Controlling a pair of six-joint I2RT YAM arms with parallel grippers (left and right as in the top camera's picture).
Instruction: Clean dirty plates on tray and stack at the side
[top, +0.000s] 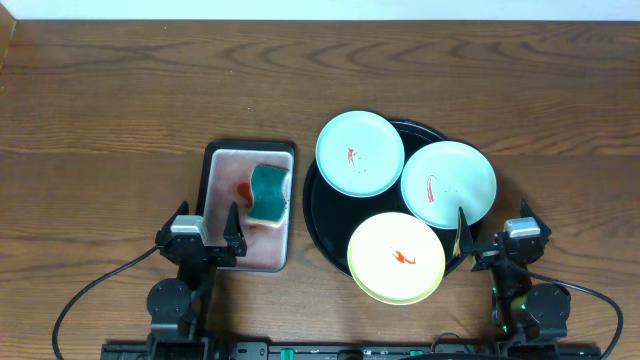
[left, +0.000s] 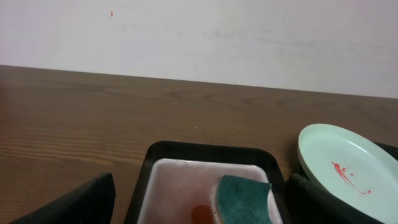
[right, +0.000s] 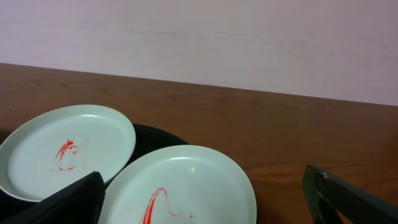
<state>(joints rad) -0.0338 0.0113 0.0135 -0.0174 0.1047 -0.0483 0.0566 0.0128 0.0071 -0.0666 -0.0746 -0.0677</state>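
We've got the round glossy black tray (top: 325, 215) sitting right of centre, close to the wood-grain counter's (top: 120, 120) near edge. All three shallow round plates are on it. There's the far mint plate (top: 360, 153), the right mint plate (top: 448, 185), and the pale yellow plate (top: 396, 258), which is nearest the edge and pokes over the rim. Each has a thin red smear. Just left is a rectangular black-rimmed pinkish tray (top: 225, 200) holding a scrubby teal sponge (top: 268, 195). The left gripper (top: 208, 222) hangs released, jaws apart, at that tray's near end. The right gripper (top: 492, 228) is spread wide too, holding nothing, by the black tray's near right rim.
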